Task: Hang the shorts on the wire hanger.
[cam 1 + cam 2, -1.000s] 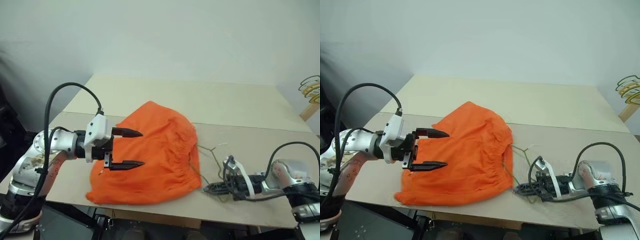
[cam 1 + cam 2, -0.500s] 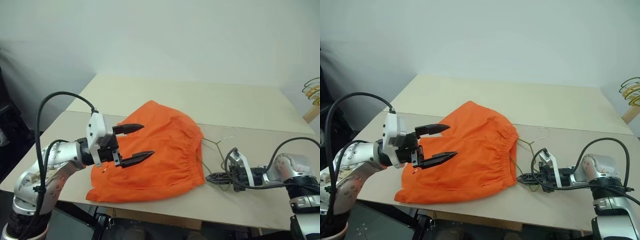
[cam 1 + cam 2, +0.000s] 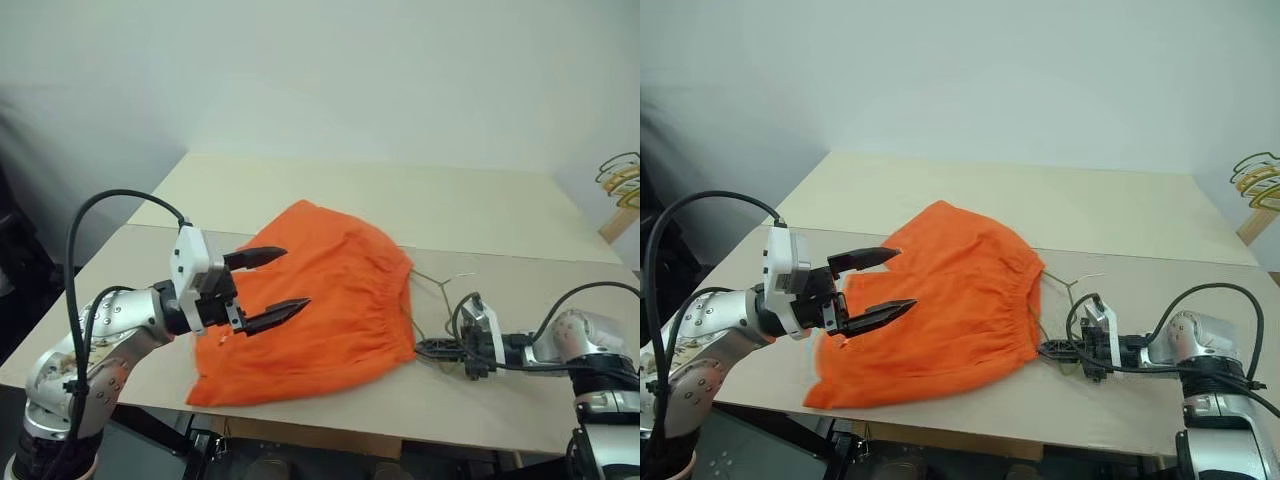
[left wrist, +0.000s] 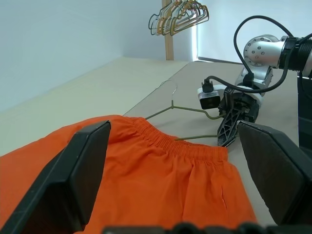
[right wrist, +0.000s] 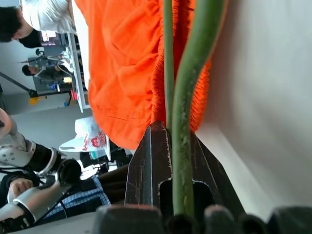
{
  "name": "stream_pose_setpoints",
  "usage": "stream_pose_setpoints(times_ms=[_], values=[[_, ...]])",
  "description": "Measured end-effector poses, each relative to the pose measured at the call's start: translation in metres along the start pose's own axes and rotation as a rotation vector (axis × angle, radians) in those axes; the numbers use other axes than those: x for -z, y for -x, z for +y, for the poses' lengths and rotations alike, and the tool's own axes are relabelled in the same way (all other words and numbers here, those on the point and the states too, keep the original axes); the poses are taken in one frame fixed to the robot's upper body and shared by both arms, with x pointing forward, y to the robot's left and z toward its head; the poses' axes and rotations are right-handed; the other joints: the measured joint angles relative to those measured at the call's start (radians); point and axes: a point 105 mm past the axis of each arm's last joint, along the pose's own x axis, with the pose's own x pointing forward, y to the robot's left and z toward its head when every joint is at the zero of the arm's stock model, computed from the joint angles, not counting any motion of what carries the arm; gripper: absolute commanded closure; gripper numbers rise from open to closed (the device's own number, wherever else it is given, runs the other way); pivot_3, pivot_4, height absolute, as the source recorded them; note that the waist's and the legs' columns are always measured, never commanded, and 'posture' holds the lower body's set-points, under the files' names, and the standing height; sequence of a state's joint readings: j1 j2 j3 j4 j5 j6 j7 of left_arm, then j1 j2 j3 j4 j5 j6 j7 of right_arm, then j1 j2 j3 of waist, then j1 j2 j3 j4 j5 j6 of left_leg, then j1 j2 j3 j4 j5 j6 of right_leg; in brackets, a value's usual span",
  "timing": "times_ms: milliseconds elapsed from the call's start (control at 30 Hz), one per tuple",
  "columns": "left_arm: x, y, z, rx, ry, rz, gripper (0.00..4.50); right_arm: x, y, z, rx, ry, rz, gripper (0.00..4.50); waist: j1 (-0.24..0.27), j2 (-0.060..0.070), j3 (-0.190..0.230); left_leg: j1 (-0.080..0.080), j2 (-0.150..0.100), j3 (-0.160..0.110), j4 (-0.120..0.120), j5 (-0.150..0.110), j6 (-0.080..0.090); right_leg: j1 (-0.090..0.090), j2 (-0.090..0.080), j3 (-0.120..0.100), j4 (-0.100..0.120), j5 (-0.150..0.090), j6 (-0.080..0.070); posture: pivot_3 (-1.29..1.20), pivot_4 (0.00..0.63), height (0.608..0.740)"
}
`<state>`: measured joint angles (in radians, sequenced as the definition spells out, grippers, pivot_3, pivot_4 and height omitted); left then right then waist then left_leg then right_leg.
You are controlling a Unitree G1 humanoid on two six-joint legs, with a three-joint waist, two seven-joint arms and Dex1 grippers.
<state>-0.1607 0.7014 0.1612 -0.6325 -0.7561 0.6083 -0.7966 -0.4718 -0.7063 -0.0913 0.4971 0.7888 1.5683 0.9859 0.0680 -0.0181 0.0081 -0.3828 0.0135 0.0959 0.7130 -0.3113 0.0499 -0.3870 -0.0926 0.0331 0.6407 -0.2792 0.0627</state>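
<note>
Pale walls back a tan tabletop (image 3: pixel 500 210) made of two boards, and the shorts (image 3: pixel 320 300) lie flat on the near board at about 7 o'clock from the table's middle, waistband toward my right. My right gripper (image 3: pixel 1065 351), at 3 o'clock from the shorts, has its fingers pressed together on the wire hanger (image 3: pixel 432 285), whose olive wire runs from the fingers in under the waistband while the hook points off toward 1 o'clock. My left gripper (image 3: pixel 275 285) hovers over the left half of the shorts with its fingers spread wide, holding nothing. I judge the main risk to be the thin wire pivoting or slipping in my pinch (it is a narrow thing to clamp), so the hanger would twist instead of feeding in; the cloth could also bunch and ride along with the wire unless my left gripper pins it. No brand or label on shorts or hanger reads; red print on a white bag in the right wrist view is too small to make out.
</note>
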Motion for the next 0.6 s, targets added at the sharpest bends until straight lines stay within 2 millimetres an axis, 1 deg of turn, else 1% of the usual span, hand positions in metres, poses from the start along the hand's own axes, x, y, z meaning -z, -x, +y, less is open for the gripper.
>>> stream_pose_setpoints(times_ms=[100, 233, 267, 367, 433, 500, 533, 600], values=[[0.0, 0.0, 0.0, 0.002, -0.001, -0.002, 0.03, 0.003, -0.008, 0.007, -0.043, 0.026, 0.019, 4.5, 0.0, 0.0, 0.0, -0.001, 0.0, 0.0, 0.0, 0.0, 0.0, 0.0, 0.0, 0.0, 0.0, 0.0, 0.0, 0.12, 0.0, 0.74], [-0.001, -0.001, 0.0, 0.003, -0.006, -0.003, 0.03, 0.015, -0.014, 0.014, -0.046, 0.094, 0.102, 4.5, 0.001, 0.0, 0.0, -0.001, 0.0, 0.0, 0.0, 0.0, 0.0, 0.0, 0.0, 0.0, 0.0, 0.0, 0.0, 0.13, 0.0, 0.74], [-0.002, -0.001, 0.0, 0.003, -0.011, -0.005, 0.03, 0.024, -0.014, 0.015, -0.044, 0.117, 0.141, 4.5, 0.004, 0.0, 0.0, -0.001, 0.001, -0.001, 0.0, 0.0, 0.0, 0.0, -0.001, -0.001, 0.0, 0.0, 0.0, 0.13, 0.0, 0.74], [-0.003, -0.002, 0.001, 0.004, -0.016, -0.006, 0.03, 0.04, -0.01, 0.014, -0.026, 0.158, 0.215, 4.5, 0.004, 0.0, 0.0, -0.001, 0.0, -0.001, 0.001, -0.001, 0.002, 0.0, -0.001, -0.001, -0.001, 0.0, 0.0, 0.13, 0.0, 0.74], [-0.003, -0.002, 0.001, 0.01, -0.019, -0.005, 0.03, 0.055, -0.004, 0.018, -0.036, 0.187, 0.275, 4.5, 0.006, 0.0, 0.0, -0.001, 0.001, -0.001, 0.0, -0.002, 0.004, 0.0, -0.001, -0.001, -0.001, 0.0, 0.0, 0.13, 0.0, 0.74], [-0.004, -0.002, 0.001, 0.013, -0.021, -0.004, 0.03, 0.068, -0.003, 0.02, -0.043, 0.201, 0.329, 4.5, 0.006, 0.0, 0.0, -0.001, 0.001, -0.002, 0.0, -0.002, 0.004, 0.0, -0.001, -0.001, -0.001, 0.0, 0.0, 0.13, 0.0, 0.74], [-0.003, -0.002, 0.001, 0.014, -0.021, -0.003, 0.03, 0.077, -0.004, 0.017, -0.04, 0.194, 0.353, 4.5, 0.005, 0.0, 0.0, -0.001, 0.001, -0.002, 0.0, -0.002, 0.004, 0.0, -0.001, -0.002, -0.001, 0.0, 0.0, 0.12, 0.0, 0.74], [-0.003, -0.001, 0.001, 0.014, -0.019, 0.0, 0.03, 0.082, -0.005, 0.009, -0.024, 0.157, 0.357, 4.5, 0.002, -0.001, 0.0, 0.0, 0.001, -0.001, 0.001, -0.003, 0.005, 0.0, -0.001, -0.001, -0.001, 0.0, 0.0, 0.11, 0.0, 0.74]])
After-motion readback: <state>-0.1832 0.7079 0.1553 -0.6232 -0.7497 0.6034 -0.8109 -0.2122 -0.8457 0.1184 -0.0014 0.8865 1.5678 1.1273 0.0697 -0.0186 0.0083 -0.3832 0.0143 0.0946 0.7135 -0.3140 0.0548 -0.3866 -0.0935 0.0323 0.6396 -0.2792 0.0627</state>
